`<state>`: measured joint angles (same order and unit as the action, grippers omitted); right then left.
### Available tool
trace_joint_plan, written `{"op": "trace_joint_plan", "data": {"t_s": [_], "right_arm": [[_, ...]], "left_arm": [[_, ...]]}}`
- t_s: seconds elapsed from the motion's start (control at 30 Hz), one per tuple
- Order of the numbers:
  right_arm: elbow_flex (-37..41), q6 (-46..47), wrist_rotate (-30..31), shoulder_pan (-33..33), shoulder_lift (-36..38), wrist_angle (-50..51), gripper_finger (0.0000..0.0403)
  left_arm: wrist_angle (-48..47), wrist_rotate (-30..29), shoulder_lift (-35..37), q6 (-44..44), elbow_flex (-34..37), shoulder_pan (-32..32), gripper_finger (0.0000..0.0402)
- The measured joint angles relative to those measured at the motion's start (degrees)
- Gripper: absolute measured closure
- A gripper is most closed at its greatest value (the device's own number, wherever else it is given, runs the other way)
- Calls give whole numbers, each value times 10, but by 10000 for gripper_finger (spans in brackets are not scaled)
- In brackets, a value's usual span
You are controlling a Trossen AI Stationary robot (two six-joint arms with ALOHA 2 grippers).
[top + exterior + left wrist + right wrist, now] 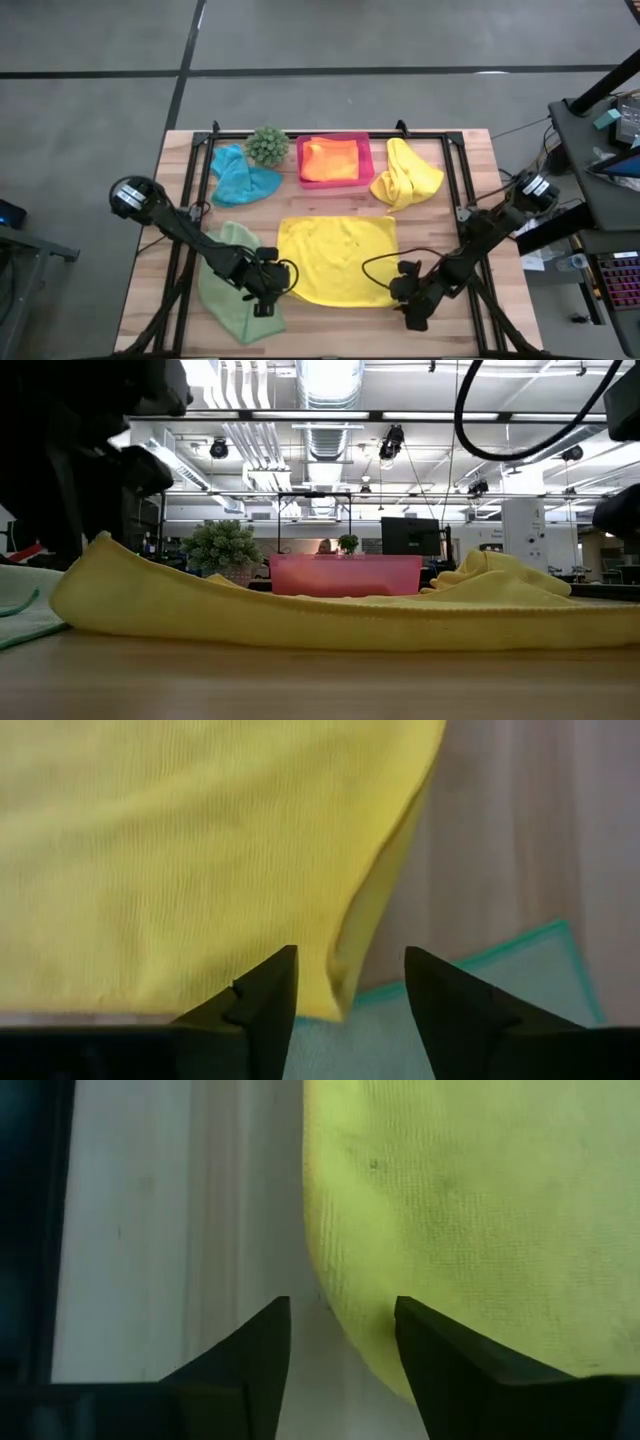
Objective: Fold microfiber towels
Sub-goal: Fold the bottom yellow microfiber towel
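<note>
A yellow towel [338,260] lies spread flat on the table's middle. My left gripper [270,292] is open at its near left corner [335,990], and that corner lies between the fingers, over a light green towel [232,285]. My right gripper [408,292] is open at the near right corner [365,1335], one finger on either side of it. A second yellow towel [405,175] lies crumpled at the far right. A teal towel [243,177] lies bunched at the far left. An orange towel [332,158] lies folded in the pink tray [336,183].
A small spiky green plant [267,145] stands at the far edge between the teal towel and the tray. A dark metal frame [455,190] runs along the table's sides. Bare wood shows along the near edge [340,330].
</note>
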<state>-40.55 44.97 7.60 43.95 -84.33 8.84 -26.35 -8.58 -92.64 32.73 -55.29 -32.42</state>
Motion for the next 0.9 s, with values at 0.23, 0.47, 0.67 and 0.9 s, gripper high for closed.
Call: {"op": "trace_joint_plan", "data": {"t_s": [0.23,0.47,0.67,0.9], "right_arm": [[0,-13,19,0,-46,-69,252],[0,-16,51,1,-55,-73,286],[0,-16,58,4,-57,-62,349],[-2,-25,59,19,-33,-33,393]], "left_arm": [[52,0,0,1,34,0,293],[53,-1,0,12,51,0,393],[53,-9,0,12,49,-2,400],[52,14,10,2,31,-14,401]]}}
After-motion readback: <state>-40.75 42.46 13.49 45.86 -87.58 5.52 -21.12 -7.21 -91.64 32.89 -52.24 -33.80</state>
